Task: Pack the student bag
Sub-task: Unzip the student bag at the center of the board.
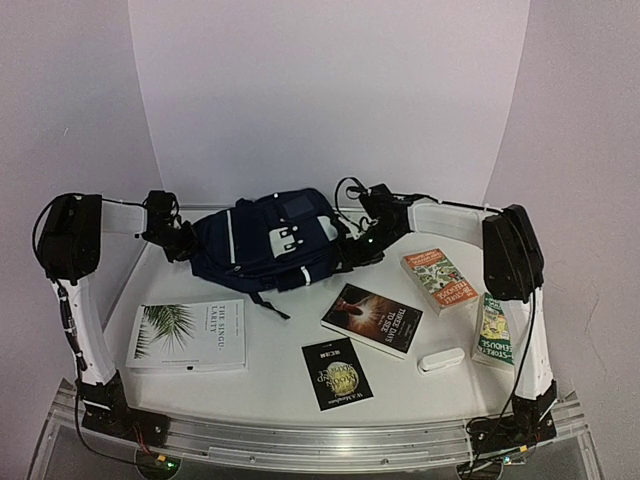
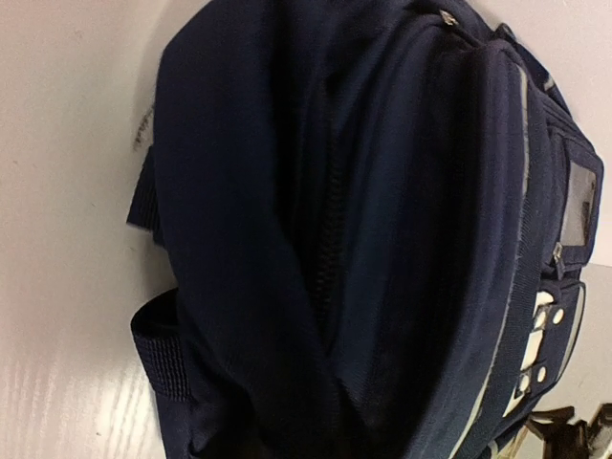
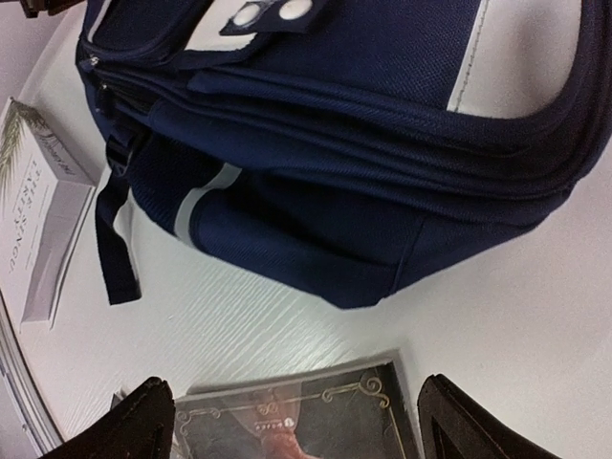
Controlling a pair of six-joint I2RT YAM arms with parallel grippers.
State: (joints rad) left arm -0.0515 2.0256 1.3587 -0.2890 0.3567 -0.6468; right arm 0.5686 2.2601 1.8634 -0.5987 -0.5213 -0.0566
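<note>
Jaws on the right stand wide open, empty, above a book point(image 3: 296, 430); the left pair's state cannot be told. Bag point(image 1: 270, 240) lies far-centre on the table point(image 1: 275, 350) between both pairs, zip point(image 2: 330, 220) apparently closed: brace one side before unzipping.

Bright even overhead light, soft shadows, glossy table glare, blurry dim left wrist close-up

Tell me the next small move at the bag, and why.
Probably ease the left gripper onto the main zipper of the student bag. It looks closed, the books lie out on the table, and the open right gripper holds nothing.
</note>
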